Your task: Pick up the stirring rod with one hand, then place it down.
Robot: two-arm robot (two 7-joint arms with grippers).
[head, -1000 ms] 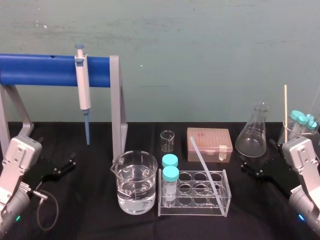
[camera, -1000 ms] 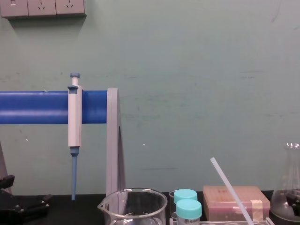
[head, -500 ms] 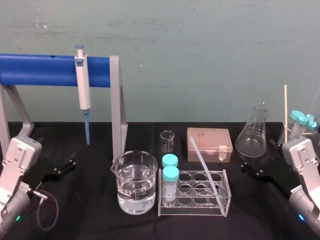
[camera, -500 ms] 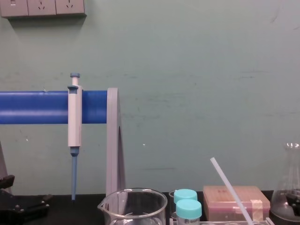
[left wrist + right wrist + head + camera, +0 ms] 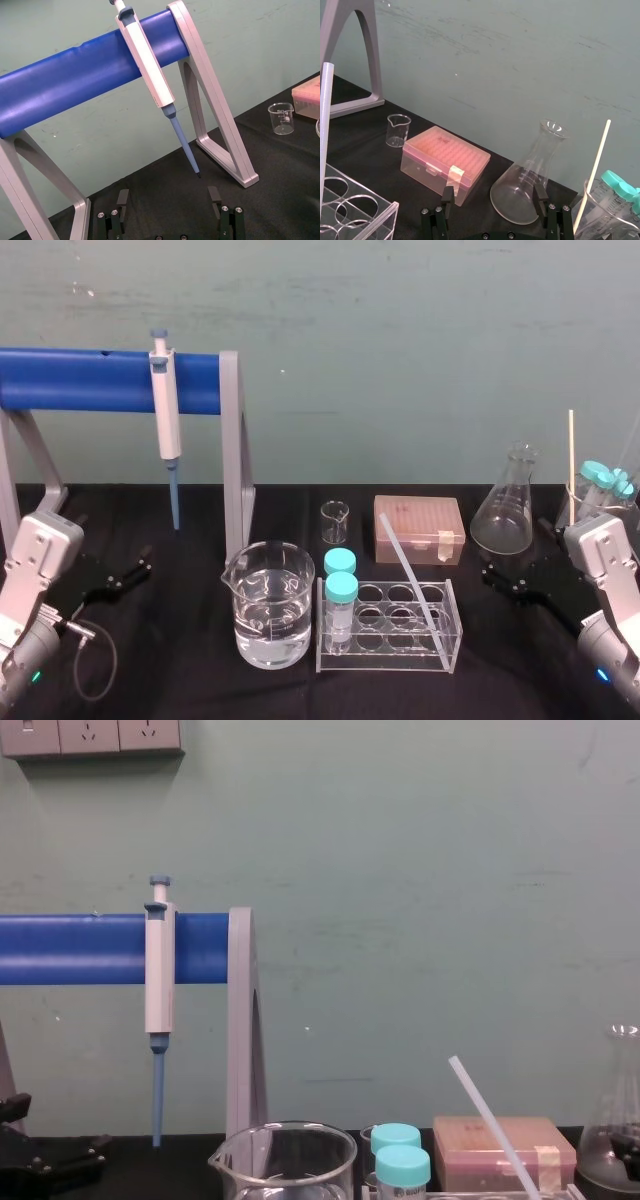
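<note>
Fingers (image 5: 214, 196) of the left gripper (image 5: 120, 578) stood wide apart and empty at the lower left of the head view; the right gripper (image 5: 512, 585), low at the right edge, was likewise spread and held nothing. Neither had stirred in the past second, and nothing on the table (image 5: 190, 695) had shifted. The stirring rod (image 5: 405, 565) leaned untouched in the clear rack (image 5: 385, 660), lower centre, its top tilted toward the upper left. By the look of it, the pick-up had yet to begin, with the right gripper the nearer.
</note>
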